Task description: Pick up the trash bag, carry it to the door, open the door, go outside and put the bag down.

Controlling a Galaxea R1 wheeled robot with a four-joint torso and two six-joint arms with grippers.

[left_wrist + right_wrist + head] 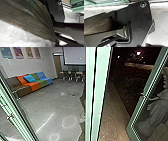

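Pinching: left fingers (57,43), on dark trash bag (32,23)
Right grip: cannot tell
Glass door (138,107): green-framed (dark out there, mind)

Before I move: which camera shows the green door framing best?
Head view: the green door framing shows as tall uprights, plus a glazed leaf near the dark outdoors. Left wrist view catches a small part of green framing beyond the robot's plate; right wrist view, a partial strip.
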